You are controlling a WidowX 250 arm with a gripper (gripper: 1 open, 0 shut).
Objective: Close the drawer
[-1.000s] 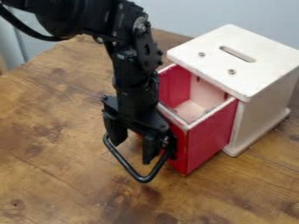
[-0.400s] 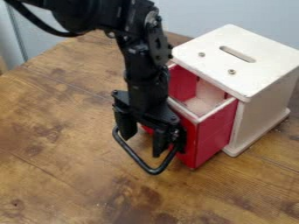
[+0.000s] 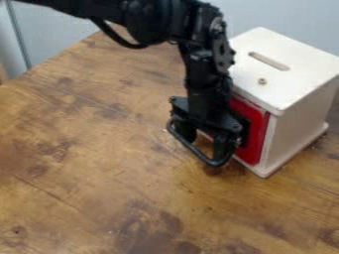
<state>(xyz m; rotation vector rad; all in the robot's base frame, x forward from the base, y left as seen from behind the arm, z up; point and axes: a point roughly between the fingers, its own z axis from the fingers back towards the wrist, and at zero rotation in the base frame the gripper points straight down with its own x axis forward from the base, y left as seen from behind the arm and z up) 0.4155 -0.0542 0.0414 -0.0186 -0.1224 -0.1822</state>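
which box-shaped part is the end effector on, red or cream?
The red drawer, at its black loop handle. The end effector sits at that front; the cream slotted-top box houses the drawer behind it.

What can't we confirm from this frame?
- Gripper jaw state: camera view, motion blur, and the fingers merge with the black loop handle.
- Whether the drawer is fully flush with the cream box: the arm covers most of its front.
- Drawer interior: no longer in view inside the box.
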